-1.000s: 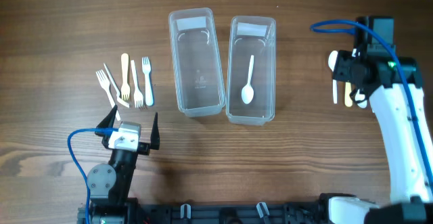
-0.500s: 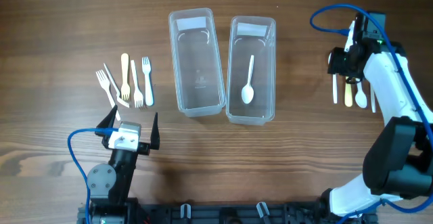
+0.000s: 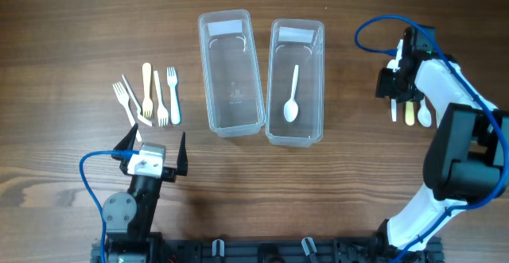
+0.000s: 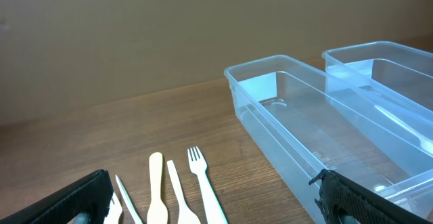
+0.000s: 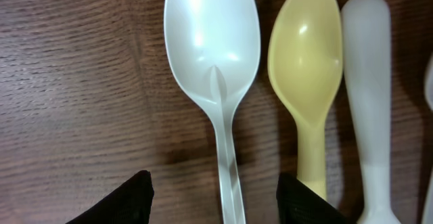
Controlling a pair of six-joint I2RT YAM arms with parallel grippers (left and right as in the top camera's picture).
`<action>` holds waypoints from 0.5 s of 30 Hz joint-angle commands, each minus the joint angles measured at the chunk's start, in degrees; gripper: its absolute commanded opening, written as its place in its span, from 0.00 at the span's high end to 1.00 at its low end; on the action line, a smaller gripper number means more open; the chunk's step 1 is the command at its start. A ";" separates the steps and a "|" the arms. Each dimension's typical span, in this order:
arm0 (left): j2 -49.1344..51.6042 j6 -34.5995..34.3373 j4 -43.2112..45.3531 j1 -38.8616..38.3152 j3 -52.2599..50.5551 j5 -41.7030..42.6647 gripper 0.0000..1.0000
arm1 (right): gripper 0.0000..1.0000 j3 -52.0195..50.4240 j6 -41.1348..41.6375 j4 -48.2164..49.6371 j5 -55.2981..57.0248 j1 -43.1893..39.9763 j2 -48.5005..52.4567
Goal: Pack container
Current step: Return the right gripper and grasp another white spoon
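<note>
Two clear containers stand side by side at the back: the left one (image 3: 231, 72) is empty, the right one (image 3: 296, 80) holds a white spoon (image 3: 292, 96). Several spoons (image 3: 409, 112) lie on the table at the right. My right gripper (image 3: 395, 79) is low over them, open, its fingers (image 5: 216, 204) on either side of the handle of a white spoon (image 5: 213, 55); a yellow spoon (image 5: 304, 68) lies beside it. Several forks lie at the left. My left gripper (image 3: 151, 148) is open and empty in front of them (image 4: 216, 207).
In the left wrist view the cutlery (image 4: 196, 190) lies just ahead, with the empty container (image 4: 304, 129) to the right and the second container (image 4: 385, 68) behind it. Another white utensil (image 5: 369, 88) lies right of the yellow spoon.
My right arm has swung left and down onto the spoon group, its fingers now astride the leftmost white spoon. The left arm has not moved.
</note>
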 commanded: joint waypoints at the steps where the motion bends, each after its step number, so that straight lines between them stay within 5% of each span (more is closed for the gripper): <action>1: -0.33 0.87 -0.07 0.37 -0.35 -0.31 0.00 | 0.41 -0.46 -0.24 1.20 -0.94 -0.31 2.08; 8: -0.33 0.87 -0.07 0.37 -0.35 -0.33 0.00 | 0.41 -0.46 -2.05 3.50 -2.16 -0.33 5.97; 9: -0.33 0.87 -0.07 0.37 -0.35 -0.33 0.00 | 0.45 -0.46 -2.10 3.69 -2.54 -0.31 6.58; 12: -0.33 0.87 -0.07 0.37 -0.35 -0.31 0.00 | 0.95 -0.46 -2.01 3.52 -3.50 -0.31 6.69; 15: -0.33 0.87 -0.07 0.37 -0.35 -0.33 0.00 | 0.96 -0.46 -2.01 2.49 -3.48 -0.31 6.69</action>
